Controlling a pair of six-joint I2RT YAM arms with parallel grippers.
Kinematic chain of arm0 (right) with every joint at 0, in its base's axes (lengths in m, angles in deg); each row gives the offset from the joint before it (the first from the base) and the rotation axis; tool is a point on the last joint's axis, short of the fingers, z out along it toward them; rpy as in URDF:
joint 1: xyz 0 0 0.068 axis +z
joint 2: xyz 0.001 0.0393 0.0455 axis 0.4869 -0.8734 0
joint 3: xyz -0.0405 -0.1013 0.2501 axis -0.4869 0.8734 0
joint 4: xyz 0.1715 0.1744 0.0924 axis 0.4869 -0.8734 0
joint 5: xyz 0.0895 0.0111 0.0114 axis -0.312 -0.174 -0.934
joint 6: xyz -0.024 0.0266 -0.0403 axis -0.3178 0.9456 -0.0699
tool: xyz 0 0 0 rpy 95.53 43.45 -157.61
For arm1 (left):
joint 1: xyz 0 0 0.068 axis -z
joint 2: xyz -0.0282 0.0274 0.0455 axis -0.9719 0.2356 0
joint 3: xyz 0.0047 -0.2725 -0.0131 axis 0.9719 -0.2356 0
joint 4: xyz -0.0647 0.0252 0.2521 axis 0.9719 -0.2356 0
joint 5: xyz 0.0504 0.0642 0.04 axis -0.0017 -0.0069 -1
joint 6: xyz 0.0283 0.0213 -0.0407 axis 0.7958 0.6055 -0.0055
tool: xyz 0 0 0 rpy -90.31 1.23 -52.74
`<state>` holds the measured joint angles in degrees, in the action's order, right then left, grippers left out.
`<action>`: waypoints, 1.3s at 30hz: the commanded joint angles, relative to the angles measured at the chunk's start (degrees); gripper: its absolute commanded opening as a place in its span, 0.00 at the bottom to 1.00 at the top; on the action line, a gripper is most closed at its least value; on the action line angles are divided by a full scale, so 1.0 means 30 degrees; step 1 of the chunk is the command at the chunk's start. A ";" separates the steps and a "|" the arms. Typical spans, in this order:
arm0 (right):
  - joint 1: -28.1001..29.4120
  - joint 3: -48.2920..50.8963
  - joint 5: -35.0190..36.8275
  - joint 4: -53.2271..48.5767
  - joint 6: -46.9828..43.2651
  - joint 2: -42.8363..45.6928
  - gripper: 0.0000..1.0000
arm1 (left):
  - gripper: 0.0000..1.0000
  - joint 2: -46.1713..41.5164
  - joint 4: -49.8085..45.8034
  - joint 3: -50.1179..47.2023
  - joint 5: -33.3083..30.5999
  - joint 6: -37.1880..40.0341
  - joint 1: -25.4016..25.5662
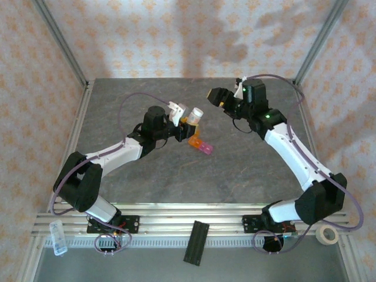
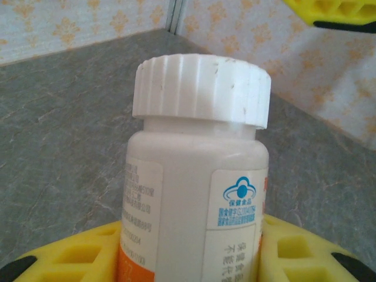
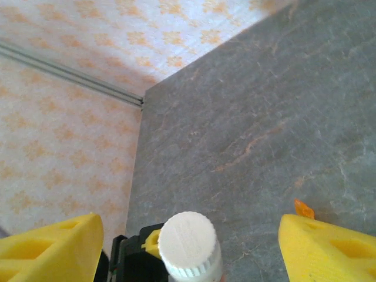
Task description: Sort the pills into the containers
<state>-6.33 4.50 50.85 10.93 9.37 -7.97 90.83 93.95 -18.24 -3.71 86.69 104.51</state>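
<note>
- White bottle (image 2: 194, 194), side label (image 2: 235, 235): blue hat-shaped emblem (image 2: 239, 189) w/ Chinese chars under it, reads 保健食品.
- Below emblem: two lines of tiny blue print, too small to read.
- Left label panel (image 2: 141, 205): several rows of grey small print, illegible.
- Cap (image 3: 187, 239) top: faint embossed marks, can't read.

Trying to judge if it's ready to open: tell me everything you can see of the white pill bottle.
The white pill bottle is a smooth, opaque plastic cylinder with a narrower neck and a ribbed white screw cap, on and scuffed. Its label carries a blue logo, printed text and an orange band low down. It stands cap up, clamped at its lower body between the yellow fingers of the left gripper, near the orange and pink containers. The open right gripper sits apart from it.
</note>
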 commanded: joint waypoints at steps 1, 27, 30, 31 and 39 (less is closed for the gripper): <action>0.0655 -0.0362 0.0992 -0.0581 0.1230 -0.0716 0.78 | 0.00 -0.0643 -0.0578 0.0933 -0.0578 0.1111 0.0239; 0.2879 -0.1549 0.1541 -0.0152 0.1242 -0.3260 0.50 | 0.00 -0.0504 -0.1010 0.1297 -0.0667 0.1122 0.0493; 0.2879 -0.1560 0.1658 -0.0268 0.0770 -0.3214 0.36 | 0.00 -0.0556 -0.0704 0.1229 -0.0557 0.0876 0.0504; 0.2871 -0.1554 0.1761 -0.0321 0.0476 -0.3153 0.33 | 0.00 -0.0596 -0.0573 0.1190 -0.0472 0.0722 0.0493; 0.0755 0.0765 -0.3991 0.3983 -0.3201 -0.1666 0.30 | 0.00 -0.0628 0.2233 0.0800 0.2111 -0.1897 0.0216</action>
<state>-0.71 3.83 48.27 14.36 5.33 -16.32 90.83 92.35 -16.07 -3.47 85.58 105.45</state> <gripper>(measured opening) 0.369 0.433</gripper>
